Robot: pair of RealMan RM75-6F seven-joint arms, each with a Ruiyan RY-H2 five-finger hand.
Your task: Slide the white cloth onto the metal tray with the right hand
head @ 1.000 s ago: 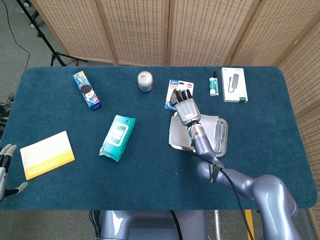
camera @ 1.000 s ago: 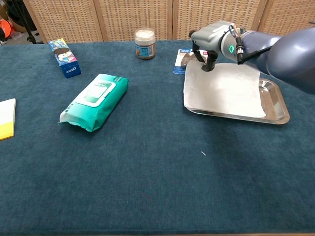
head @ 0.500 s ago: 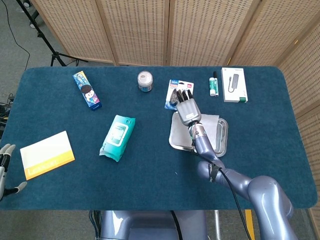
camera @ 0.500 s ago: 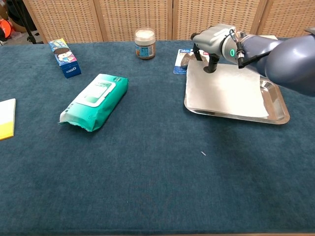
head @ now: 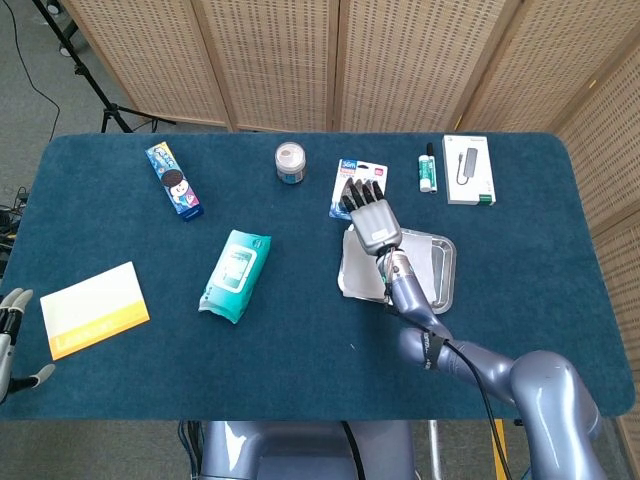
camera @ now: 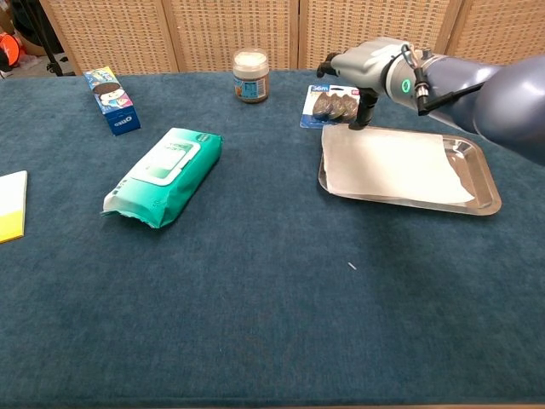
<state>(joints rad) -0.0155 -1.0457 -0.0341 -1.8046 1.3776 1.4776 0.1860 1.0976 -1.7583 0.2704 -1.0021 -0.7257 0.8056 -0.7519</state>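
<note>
The white cloth (camera: 396, 164) lies flat inside the metal tray (camera: 482, 189), its left edge along the tray's left rim. In the head view the cloth (head: 357, 268) shows to the left of my forearm, and the tray (head: 446, 268) shows bare metal on the right. My right hand (camera: 364, 75) hovers over the tray's far left corner with fingers pointing forward and nothing held. Whether its fingertips (camera: 362, 122) touch the cloth's far edge I cannot tell. From above, the right hand (head: 368, 215) shows its fingers spread. My left hand (head: 12, 335) hangs off the table's near left edge, fingers apart and empty.
A blister pack (camera: 334, 102) lies just behind the tray, under the right hand. A jar (camera: 250, 75) stands at the back centre. A teal wipes pack (camera: 163, 175), a blue box (camera: 111, 100) and a yellow pad (head: 93, 308) lie to the left. A marker (head: 428, 167) and a white box (head: 469, 170) lie at the back right.
The cloth slid right, from overhanging the tray's left rim to lying fully inside it. The right hand stayed over the tray's far edge.
</note>
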